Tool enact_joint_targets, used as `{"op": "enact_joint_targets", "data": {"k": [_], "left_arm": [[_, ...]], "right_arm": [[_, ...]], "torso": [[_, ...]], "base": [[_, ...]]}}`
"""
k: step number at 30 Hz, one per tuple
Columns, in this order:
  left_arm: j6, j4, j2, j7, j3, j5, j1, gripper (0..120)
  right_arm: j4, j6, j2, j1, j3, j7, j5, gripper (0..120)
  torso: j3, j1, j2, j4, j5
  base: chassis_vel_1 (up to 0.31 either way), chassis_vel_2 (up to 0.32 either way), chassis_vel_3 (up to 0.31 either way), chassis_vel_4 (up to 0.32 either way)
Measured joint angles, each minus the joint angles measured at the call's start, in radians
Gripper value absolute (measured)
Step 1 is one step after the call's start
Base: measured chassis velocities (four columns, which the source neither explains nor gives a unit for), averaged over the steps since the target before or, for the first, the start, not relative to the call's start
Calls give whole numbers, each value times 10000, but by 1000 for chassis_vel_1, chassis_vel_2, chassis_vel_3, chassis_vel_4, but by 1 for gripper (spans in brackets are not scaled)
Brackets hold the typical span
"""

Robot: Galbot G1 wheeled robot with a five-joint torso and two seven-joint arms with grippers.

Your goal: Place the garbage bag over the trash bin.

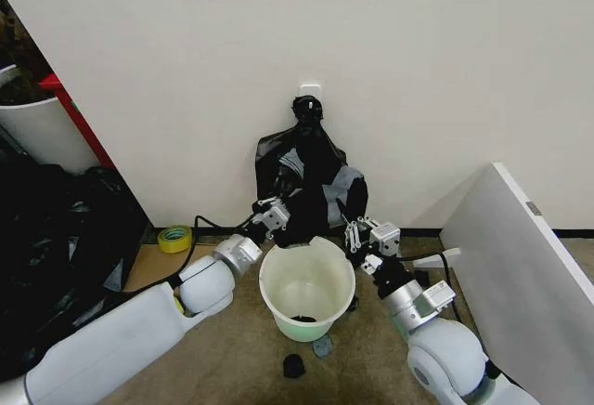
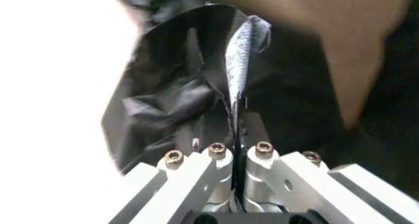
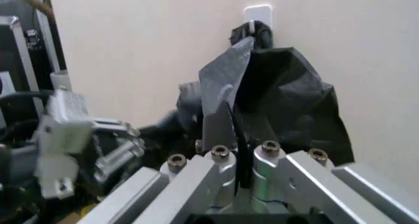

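at the far left of the head view, a heap of black bags (image 1: 56,238) lies on the floor below a large white drum (image 1: 32,131) with a red bar, and a roll of yellow-green tape (image 1: 174,238) sits by the wall. the left arm reaches in from the lower left, its left pincer (image 1: 272,214) clenched on one edge of the garbage bag (image 1: 311,182), a thin fold of black film pinched between the closed jaws in the left wrist view (image 2: 237,150). the garbage bag hangs against the wall above and behind the trash bin (image 1: 307,286), its top gathered into a knot just below a white wall plate (image 1: 310,89), its lower edge reaching the far rim of the bin. the trash bin stands upright on the brown floor between the two arms, mouth uncovered, with something small and dark at its bottom. the right pincer (image 1: 358,234), just beside the bin's far right rim, grips the bag's other edge, film caught between its closed jaws in the right wrist view (image 3: 241,158). a white panel (image 1: 520,266) leans at the right.
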Motion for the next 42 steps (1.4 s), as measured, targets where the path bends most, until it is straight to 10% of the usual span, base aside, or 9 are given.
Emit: {"op": "enact_joint_targets", "data": {"k": [20,42], "left_arm": [[693,-3911,914,-187,-2382,-4674,1623,0],[1265,-4500,401,-500,-1679,-5571,2005,0]], "right_arm": [[2626,-2143,-46,-1362,1402,1162,4451,0],[2594,-2545,29,-3535,2959,1657,6014,0]], "torso": [[-1,-1,0,3,1],[0,0,1,0,1]], "base": [[0,0,0,0],[0,0,0,0]]}}
